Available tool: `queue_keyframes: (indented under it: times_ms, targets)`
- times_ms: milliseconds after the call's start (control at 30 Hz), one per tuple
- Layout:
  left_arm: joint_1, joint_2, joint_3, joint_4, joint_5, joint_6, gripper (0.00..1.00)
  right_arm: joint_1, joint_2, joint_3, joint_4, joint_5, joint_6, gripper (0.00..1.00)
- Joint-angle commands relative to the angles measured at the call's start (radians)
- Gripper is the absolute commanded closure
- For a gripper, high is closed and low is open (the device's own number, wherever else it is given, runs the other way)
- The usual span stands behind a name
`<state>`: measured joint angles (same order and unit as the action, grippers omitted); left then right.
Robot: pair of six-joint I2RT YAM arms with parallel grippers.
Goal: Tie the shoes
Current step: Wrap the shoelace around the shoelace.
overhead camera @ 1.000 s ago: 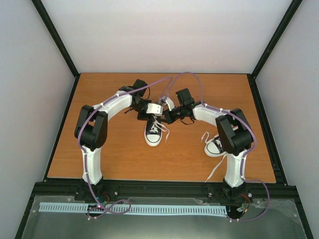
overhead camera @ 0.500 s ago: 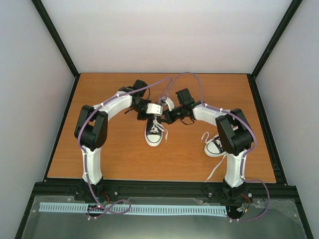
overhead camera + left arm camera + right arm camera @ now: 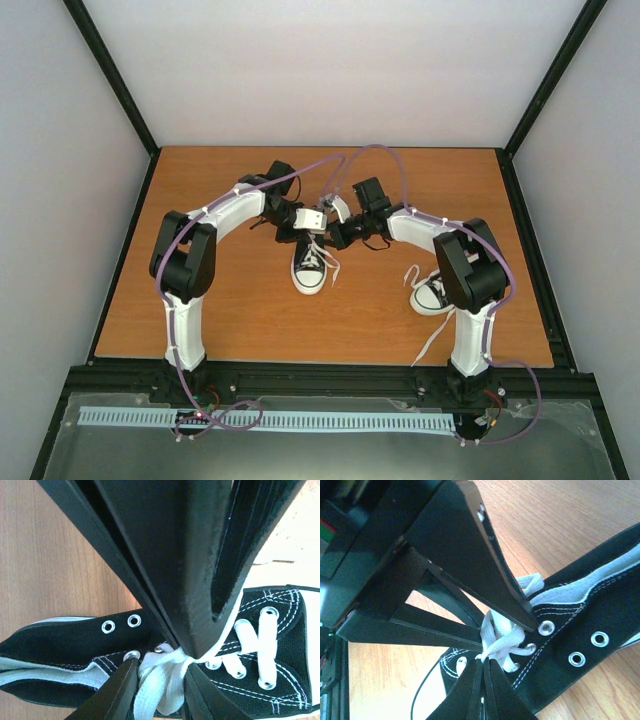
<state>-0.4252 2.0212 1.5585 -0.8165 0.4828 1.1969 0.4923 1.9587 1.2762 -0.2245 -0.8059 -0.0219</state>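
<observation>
Two robot arms meet over a black sneaker [image 3: 309,268] on a wooden worktop [image 3: 240,320], their tools nearly tip to tip above the top of its lacing. The sneaker lies directly beneath both tools, its white toe cap [image 3: 307,286] pointing back toward the arm bases and its collar end tucked under the tools.

The right tool [image 3: 484,662] is clamped tight on the white laces [image 3: 159,682]. Its two fingers are pressed together, and the bunched lace emerges from between their tips. The left tool [image 3: 160,667] comes in from the opposite side with its jaws narrowly apart, one finger on either side of the same bunch. The lace fills the gap, but whether the fingers actually pinch it cannot be told from either wrist view. Just beside the left tool's tips, two metal eyelets [image 3: 121,624] sit in the sneaker's black canvas side. On the other side of those tips, the laces cross in neat rows toward the toe.

A second sneaker [image 3: 428,295] rests well apart from both tools, close against the right arm's elbow, which hides part of it. A loose lace [image 3: 432,345] trails from it across the worktop toward the right arm's base.
</observation>
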Motion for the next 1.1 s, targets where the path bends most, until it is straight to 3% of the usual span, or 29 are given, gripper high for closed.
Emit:
queue_keyframes:
  times_ms: [0,133,267,467,533,800,867,967,1067]
  targets:
    - [0.003,-0.001,0.022,-0.021,0.035,-0.03,0.73,-0.005,-0.027,0.027,0.007,-0.066,-0.018,0.97]
    - [0.003,0.009,0.038,-0.025,0.047,-0.04,0.65,-0.005,-0.018,0.037,-0.017,-0.113,-0.051,0.97]
    - [0.003,0.019,0.04,-0.034,0.049,-0.035,0.65,-0.005,-0.027,0.03,0.004,-0.136,-0.052,0.97]
    - [0.003,0.01,0.04,-0.041,0.072,-0.034,0.95,-0.005,-0.016,0.033,-0.022,-0.138,-0.07,0.94]
    - [0.003,0.01,0.04,-0.043,0.079,-0.034,0.99,-0.004,-0.022,0.027,-0.032,-0.133,-0.079,0.89]
    - [0.003,0.007,0.028,-0.042,0.087,-0.034,0.99,-0.083,-0.086,-0.01,-0.002,-0.174,-0.061,0.61]
    - [0.003,0.007,0.028,-0.039,0.088,-0.035,0.99,-0.099,-0.093,-0.012,-0.013,-0.17,-0.069,0.58]
    - [0.003,0.009,0.027,-0.036,0.088,-0.036,0.99,-0.111,-0.079,-0.016,-0.007,-0.17,-0.061,0.6]
    - [0.003,0.009,0.026,-0.036,0.087,-0.034,0.99,-0.11,-0.03,0.009,-0.012,-0.121,-0.038,0.76]
